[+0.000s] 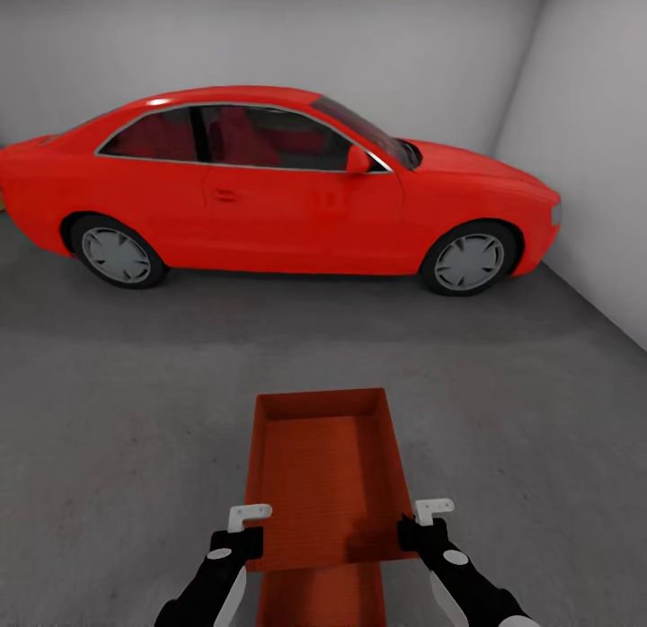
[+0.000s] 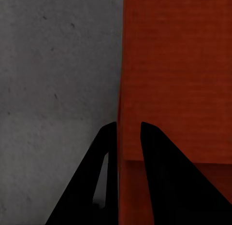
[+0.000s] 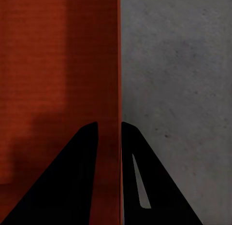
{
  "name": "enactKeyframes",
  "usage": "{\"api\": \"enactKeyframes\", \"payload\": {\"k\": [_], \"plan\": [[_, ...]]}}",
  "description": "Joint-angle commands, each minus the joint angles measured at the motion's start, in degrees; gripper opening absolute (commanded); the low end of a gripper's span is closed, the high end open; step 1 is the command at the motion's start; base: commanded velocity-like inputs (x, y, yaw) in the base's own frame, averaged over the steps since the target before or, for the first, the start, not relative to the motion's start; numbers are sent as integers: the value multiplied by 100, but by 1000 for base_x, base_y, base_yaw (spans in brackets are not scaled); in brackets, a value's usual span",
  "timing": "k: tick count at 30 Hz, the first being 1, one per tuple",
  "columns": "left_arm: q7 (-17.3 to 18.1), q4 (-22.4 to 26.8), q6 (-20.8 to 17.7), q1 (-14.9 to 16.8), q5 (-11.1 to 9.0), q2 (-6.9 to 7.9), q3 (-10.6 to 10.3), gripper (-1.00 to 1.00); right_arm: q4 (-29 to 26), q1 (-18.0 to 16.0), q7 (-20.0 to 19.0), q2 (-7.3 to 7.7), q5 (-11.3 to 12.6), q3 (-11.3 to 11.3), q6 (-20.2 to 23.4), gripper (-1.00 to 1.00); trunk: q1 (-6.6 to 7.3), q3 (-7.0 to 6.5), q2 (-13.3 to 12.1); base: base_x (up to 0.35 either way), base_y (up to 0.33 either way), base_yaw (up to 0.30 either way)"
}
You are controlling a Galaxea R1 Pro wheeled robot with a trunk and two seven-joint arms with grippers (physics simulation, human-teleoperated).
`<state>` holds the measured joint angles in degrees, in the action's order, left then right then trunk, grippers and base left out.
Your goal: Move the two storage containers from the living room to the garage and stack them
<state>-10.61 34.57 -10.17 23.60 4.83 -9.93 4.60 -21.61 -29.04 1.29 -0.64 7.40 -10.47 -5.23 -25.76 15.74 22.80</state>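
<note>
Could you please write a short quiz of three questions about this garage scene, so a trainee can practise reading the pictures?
1. True or false: the red car stands between the robot and the back wall.
2. Multiple choice: how is the upper storage container held? A) by the left hand alone; B) by both hands, the right hand on the opposite long wall; C) by no hand.
3. Short answer: what shows directly under the near end of the upper storage container?

Key
1. True.
2. B; in each wrist view the fingers straddle a wall.
3. A second storage container, standing on the grey floor.
</note>
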Motion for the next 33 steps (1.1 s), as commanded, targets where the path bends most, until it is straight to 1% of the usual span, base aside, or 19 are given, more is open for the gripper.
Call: {"api": "enactKeyframes", "payload": {"k": [1,11,23,33], "plan": [[-10,86,-38,4,71,-6,24,-100,17,-5,-41,20,94,-95,-22,-100,-3,20,12,0,0,0],[-6,90,-38,4,71,-6,24,-100,17,-5,-40,20,94,-95,-25,-100,-3,114,12,0,0,0],[-5,93,-38,4,71,-6,24,-100,23,-5,-41,20,93,-86,-30,-100,-3,134,12,0,0,0],[-3,90,-38,4,71,-6,24,-100,23,-5,-41,20,94,-95,-22,-100,-3,222,12,0,0,0]]}}
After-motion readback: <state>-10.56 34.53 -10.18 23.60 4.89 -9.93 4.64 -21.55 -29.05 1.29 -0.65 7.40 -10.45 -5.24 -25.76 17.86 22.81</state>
